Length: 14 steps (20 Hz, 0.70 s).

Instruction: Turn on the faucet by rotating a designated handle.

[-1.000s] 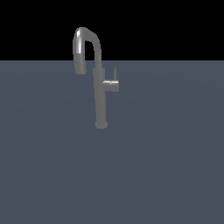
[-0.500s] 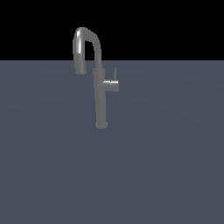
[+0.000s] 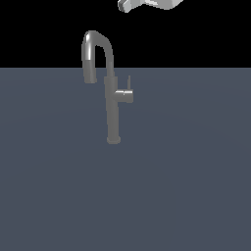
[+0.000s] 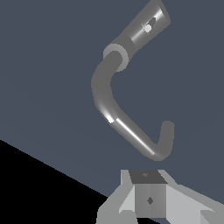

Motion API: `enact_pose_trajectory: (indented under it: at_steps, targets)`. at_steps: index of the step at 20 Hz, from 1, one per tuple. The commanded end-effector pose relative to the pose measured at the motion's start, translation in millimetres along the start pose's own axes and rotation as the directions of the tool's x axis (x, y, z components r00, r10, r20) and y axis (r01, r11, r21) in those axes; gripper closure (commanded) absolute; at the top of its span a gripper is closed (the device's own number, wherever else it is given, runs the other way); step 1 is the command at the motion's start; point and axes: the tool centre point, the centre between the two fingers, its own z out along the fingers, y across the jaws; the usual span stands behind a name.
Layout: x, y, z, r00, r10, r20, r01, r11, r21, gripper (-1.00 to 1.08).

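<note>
Faucet: tall slim dark-grey metallic faucet (image 3: 112,105), straight cylindrical post upright on the flat slate-grey surface (image 3: 186,186), base well away from that surface's near edge and about level with its middle between the side edges; seen from above in the wrist view (image 4: 114,94).
Spout: hooked gooseneck curving from the post's top toward the exterior view's left, ending in a downward nozzle hanging clear of the surface.
Handle: short grey horizontal cylinder stub (image 3: 124,95) jutting from the post's middle toward the exterior view's right, with a thin pin-like lever standing upright at its outer end; partly seen in the wrist view as a small bright spot on the post (image 4: 148,28).
Gripper: pale grey metal pincer (image 3: 149,4), only its lower part in sight at the exterior view's upper edge, high above the faucet and apart from both spout and handle; body also filling the wrist view's lower margin (image 4: 151,199).
Grip state: cannot tell whether released or clenched; fingertips not clearly shown; nothing seen between them.
Contact: none between pincer and faucet.
</note>
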Motion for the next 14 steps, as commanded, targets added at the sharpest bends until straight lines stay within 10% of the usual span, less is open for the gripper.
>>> enact_pose_trajectory:
  at_steps: [1, 14]
  targets:
    - [17.5, -3.6, 1.0, 0.997, 0.052, 0.048, -0.055, 0.997, 0.052, 1.08]
    - [109.7, -7.7, 20.6, 0.901, 0.275, 0.334, -0.371, 0.890, 0.267, 1.08]
